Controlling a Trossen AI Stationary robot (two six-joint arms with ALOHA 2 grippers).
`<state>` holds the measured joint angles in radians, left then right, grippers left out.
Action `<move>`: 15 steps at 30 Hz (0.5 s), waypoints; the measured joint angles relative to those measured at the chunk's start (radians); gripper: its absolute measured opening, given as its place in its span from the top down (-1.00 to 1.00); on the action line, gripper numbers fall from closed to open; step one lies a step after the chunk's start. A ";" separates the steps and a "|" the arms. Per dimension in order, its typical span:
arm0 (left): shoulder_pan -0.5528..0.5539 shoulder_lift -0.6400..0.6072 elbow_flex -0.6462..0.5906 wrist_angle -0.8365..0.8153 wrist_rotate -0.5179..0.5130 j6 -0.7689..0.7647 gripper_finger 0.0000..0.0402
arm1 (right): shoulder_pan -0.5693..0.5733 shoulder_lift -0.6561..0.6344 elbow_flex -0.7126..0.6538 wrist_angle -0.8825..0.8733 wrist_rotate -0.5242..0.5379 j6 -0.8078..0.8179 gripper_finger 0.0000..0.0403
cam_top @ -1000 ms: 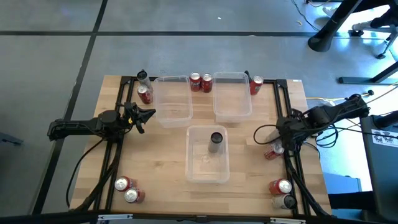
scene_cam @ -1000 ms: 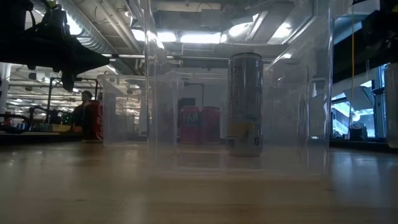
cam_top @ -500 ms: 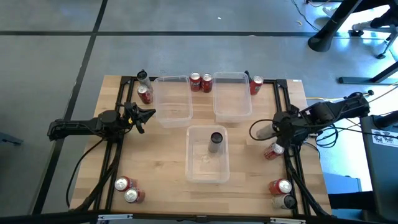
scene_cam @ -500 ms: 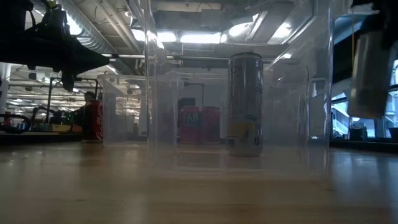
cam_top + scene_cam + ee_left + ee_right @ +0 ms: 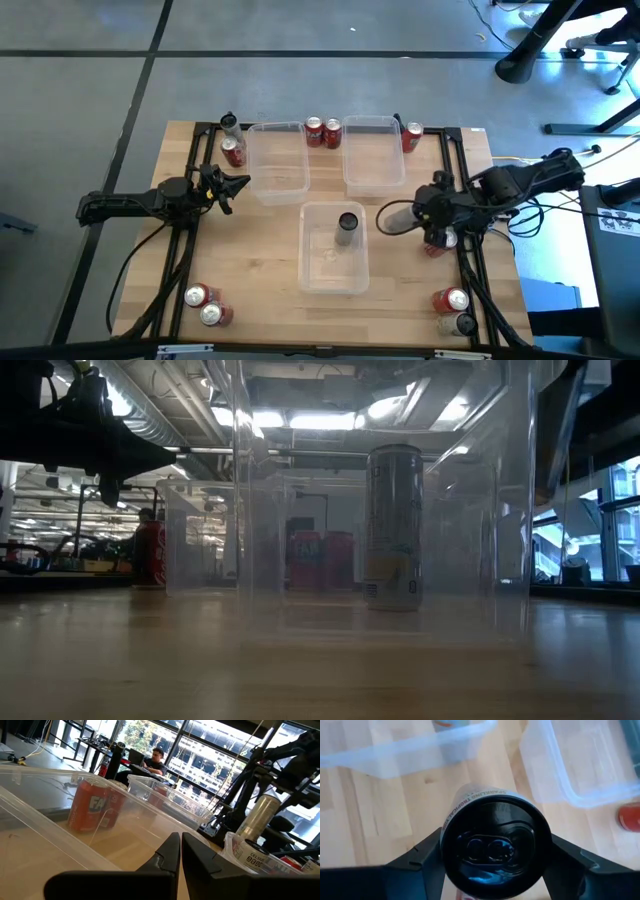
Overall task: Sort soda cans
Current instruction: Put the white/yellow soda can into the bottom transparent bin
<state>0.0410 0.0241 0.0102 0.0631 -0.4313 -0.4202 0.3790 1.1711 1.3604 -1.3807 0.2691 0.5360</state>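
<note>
My right gripper (image 5: 424, 212) is shut on a silver-grey can (image 5: 396, 218), held above the table just right of the near clear bin (image 5: 312, 272). That bin holds one dark can (image 5: 347, 225), standing on its base. The held can also shows in the left wrist view (image 5: 257, 818) and end-on in the right wrist view (image 5: 493, 846). My left gripper (image 5: 236, 186) is shut and empty at the table's left, beside the far left bin (image 5: 277, 185). Red cans (image 5: 323, 133) stand between the two far bins. My right gripper pinches the silver-grey can's round side (image 5: 451, 827) between its two fingers (image 5: 422, 856), one on each side. The can's tab end faces my wrist and the can lies along the fingers. It is lifted clear of the table, tilted but nearer upright than level, its other end toward the near bin.
The far right bin (image 5: 374, 178) stands behind the held can. A red can (image 5: 436, 244) is on the table under my right arm. More cans are at far left (image 5: 232, 152), far right (image 5: 411, 138), near left (image 5: 204, 305) and near right (image 5: 453, 310).
My right gripper has moved toward the table's left, toward the near bin, carrying the silver-grey can clear of the table. The can has come out from under the arm in the high view and now reaches almost to the bin's right wall.
</note>
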 joint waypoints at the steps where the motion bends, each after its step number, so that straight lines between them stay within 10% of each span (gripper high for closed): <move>1: 0.000 0.000 0.000 0.000 0.000 0.000 0.95 | 0.000 0.020 0.016 0.000 -0.005 -0.009 -0.23; 15: 0.000 0.000 0.000 0.000 0.000 0.005 0.95 | 0.001 0.190 0.273 -0.001 -0.053 -0.085 -0.23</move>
<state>0.0414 0.0238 0.0101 0.0628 -0.4313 -0.4148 0.3797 1.3610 1.6335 -1.3816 0.2165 0.4514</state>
